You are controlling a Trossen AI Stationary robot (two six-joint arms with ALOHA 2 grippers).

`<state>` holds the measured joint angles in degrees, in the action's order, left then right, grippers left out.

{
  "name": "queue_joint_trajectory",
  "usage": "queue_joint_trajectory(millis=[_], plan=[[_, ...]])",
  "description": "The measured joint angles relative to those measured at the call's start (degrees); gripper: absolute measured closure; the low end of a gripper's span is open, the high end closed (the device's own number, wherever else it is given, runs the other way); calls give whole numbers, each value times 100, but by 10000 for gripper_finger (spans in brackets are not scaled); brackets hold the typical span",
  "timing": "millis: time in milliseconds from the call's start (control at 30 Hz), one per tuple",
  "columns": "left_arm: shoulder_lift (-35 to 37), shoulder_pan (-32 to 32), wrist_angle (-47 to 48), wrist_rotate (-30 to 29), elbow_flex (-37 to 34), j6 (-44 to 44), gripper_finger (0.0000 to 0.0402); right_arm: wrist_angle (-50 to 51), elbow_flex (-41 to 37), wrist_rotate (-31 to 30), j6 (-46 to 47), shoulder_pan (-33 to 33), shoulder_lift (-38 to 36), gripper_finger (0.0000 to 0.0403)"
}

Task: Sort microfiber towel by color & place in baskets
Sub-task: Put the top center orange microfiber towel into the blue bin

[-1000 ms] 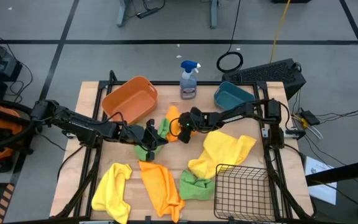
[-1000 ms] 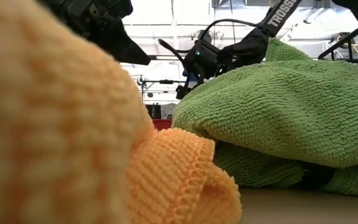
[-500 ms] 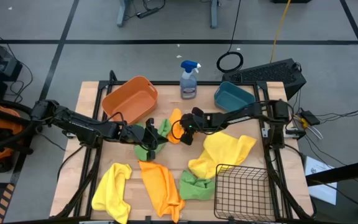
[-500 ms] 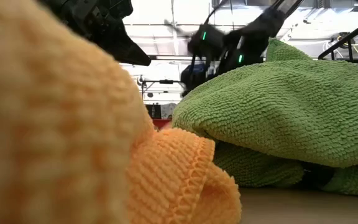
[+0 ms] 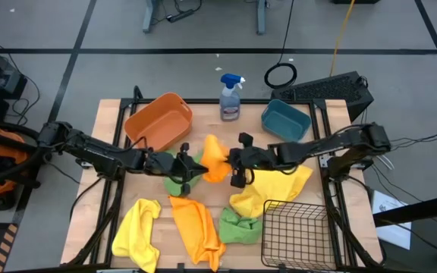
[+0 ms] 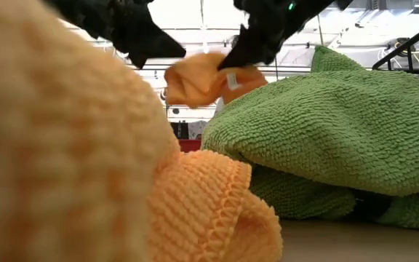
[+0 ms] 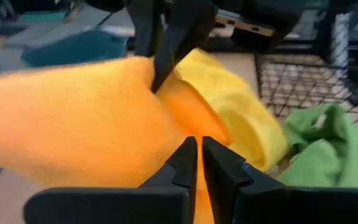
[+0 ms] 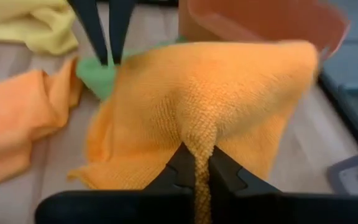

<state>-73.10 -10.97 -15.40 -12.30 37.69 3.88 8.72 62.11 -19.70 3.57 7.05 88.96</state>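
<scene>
Dangling orange towel (image 5: 215, 159), bunched, right claw (image 5: 232, 162)

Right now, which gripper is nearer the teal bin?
Right. The right gripper, holding an orange towel, is just in front of the teal bin; the left gripper sits farther left, over a green towel.

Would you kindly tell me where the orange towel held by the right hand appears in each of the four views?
High view: the held orange towel hangs mid-table, pinched by the right hand.
Low view: it sits at upper centre, above the green towel.
Left wrist view: it fills the left half.
Right wrist view: it fills the centre.
Shared landmark: the orange tub, also behind the towel in the right wrist view.
</scene>
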Motion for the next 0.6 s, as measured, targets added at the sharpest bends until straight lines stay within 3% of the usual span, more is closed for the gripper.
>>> queue_joint_trajectory(millis=[367,500,600], plan=[[0,-722,-1363,0,0,-628,237,369,7,-370,175,889,7,399],[-100,-762,-1839,-47,2,-625,196,349,11,-782,-225,1124,-124,399],[-271,-793,-2289,-121,40,-719,168,338,131,-724,-247,1160,-241,399]])
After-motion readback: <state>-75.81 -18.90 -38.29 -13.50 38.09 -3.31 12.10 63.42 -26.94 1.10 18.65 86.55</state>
